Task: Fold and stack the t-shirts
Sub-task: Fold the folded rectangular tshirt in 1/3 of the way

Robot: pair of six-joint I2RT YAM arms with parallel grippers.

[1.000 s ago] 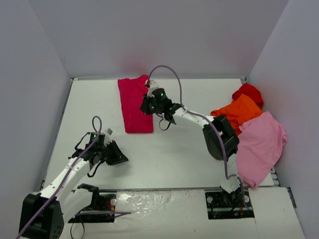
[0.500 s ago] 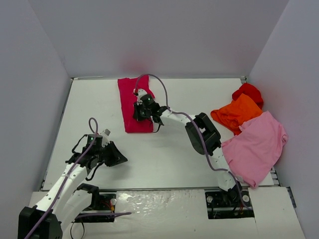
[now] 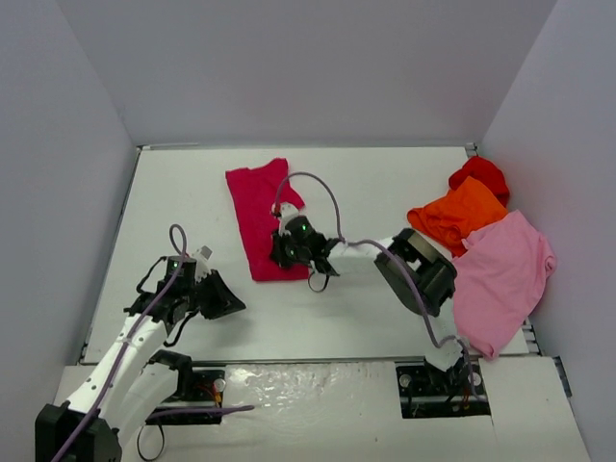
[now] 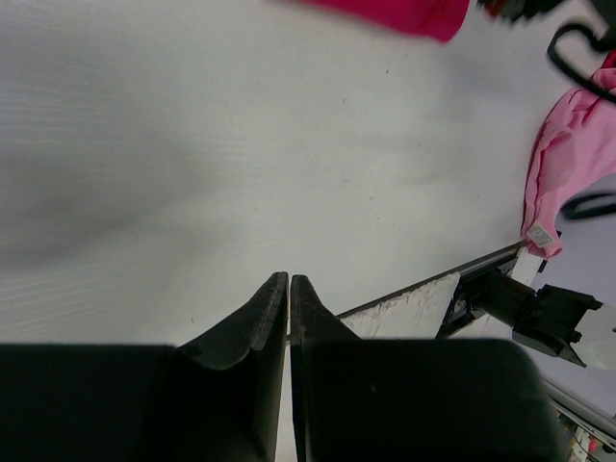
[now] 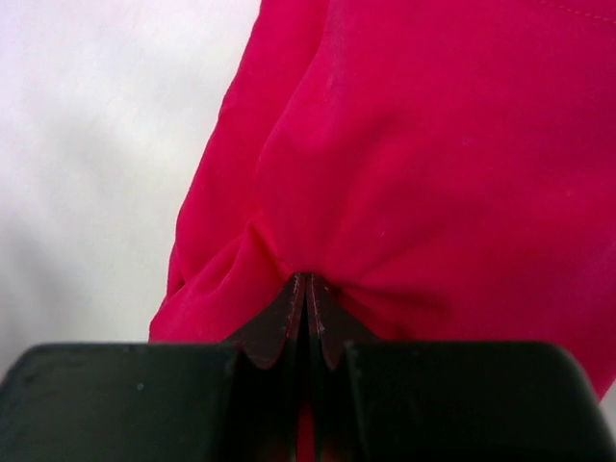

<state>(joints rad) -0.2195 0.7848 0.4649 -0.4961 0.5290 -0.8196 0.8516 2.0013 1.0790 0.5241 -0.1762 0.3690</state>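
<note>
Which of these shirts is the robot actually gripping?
The crimson shirt, pinched in the right pincer; the pink shirt, orange shirt and red shirt lie untouched at the right.

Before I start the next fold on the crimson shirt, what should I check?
1. Right gripper shut on crimson shirt, cloth puckered at its tips: ok.
2. How many layers are pinched: cannot tell.
3. Left gripper shut, empty, over bare table, away from that shirt: ok.
4. Pink shirt, orange shirt and red shirt heaped at the right, apart from the crimson one: ok.
5. Right arm's cable arching above the shirt, snag possible: cannot tell.
</note>
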